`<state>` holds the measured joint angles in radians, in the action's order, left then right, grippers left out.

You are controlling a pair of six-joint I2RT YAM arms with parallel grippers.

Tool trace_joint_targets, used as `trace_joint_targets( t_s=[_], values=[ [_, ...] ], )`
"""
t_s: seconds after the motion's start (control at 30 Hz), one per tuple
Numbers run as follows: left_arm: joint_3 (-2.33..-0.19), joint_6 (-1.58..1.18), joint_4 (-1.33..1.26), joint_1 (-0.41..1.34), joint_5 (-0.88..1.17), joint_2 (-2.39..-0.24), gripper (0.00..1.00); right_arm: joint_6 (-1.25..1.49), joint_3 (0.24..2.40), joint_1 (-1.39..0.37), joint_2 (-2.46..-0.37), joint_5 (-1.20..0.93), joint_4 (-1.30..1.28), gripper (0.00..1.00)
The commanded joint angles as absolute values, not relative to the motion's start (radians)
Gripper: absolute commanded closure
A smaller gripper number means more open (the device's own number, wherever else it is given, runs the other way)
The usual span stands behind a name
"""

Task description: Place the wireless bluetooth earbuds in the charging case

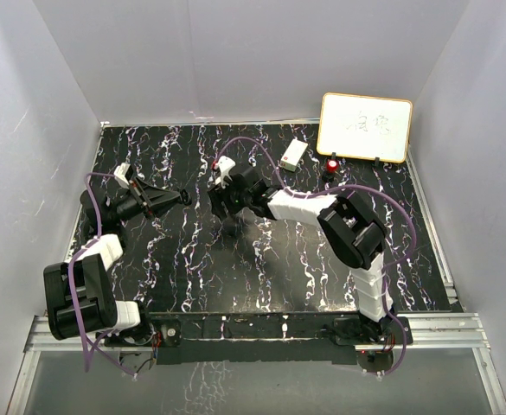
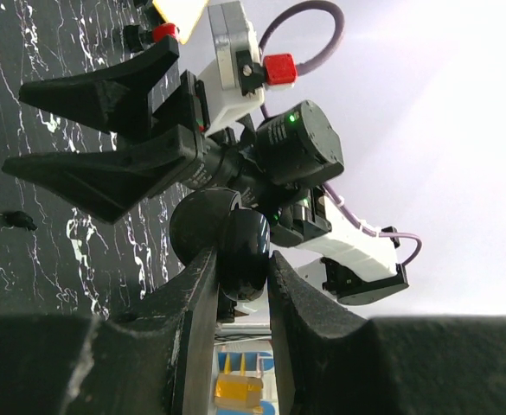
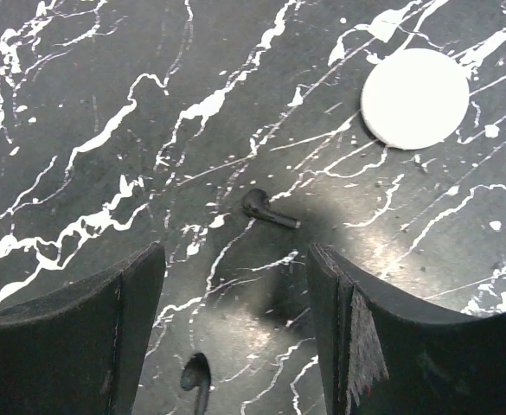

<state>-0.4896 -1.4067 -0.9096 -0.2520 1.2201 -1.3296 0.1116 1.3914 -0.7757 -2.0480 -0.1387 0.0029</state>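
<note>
My left gripper (image 2: pixel 242 259) is shut on a black round charging case (image 2: pixel 235 229), held off the table; its two rounded halves show between the fingers. In the top view the left gripper (image 1: pixel 183 197) points right toward my right gripper (image 1: pixel 221 206). My right gripper (image 3: pixel 235 259) is open and empty, hovering above the table. One black earbud (image 3: pixel 268 210) lies just beyond its fingertips, and a second black earbud (image 3: pixel 194 376) lies between the fingers, lower down. The left wrist view shows the open right gripper (image 2: pixel 15 128) and a black earbud (image 2: pixel 17 220) on the table.
A white round reflection shows on the marbled table beyond the right fingers. A small white box (image 1: pixel 293 153), a red-topped item (image 1: pixel 332 164) and a whiteboard (image 1: pixel 365 127) stand at the back right. White walls enclose the table.
</note>
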Motion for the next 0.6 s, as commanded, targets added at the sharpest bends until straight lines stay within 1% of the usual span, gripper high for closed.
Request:
trace_joint_targets(
  t_s=[0.0, 0.17, 0.57],
  values=[
    [-0.481, -1.427, -0.957, -0.262, 1.240, -1.315, 1.00, 0.058, 1.433, -0.728, -2.034, -0.218, 0.020, 0.36],
    [-0.473, -1.433, -0.969, -0.264, 1.239, -1.311, 1.00, 0.012, 1.471, -0.712, -2.078, -0.322, 0.021, 0.36],
    [-0.464, -1.456, -1.005, -0.264, 1.240, -1.312, 1.00, -0.040, 1.509, -0.703, -2.138, -0.477, 0.051, 0.35]
  ],
)
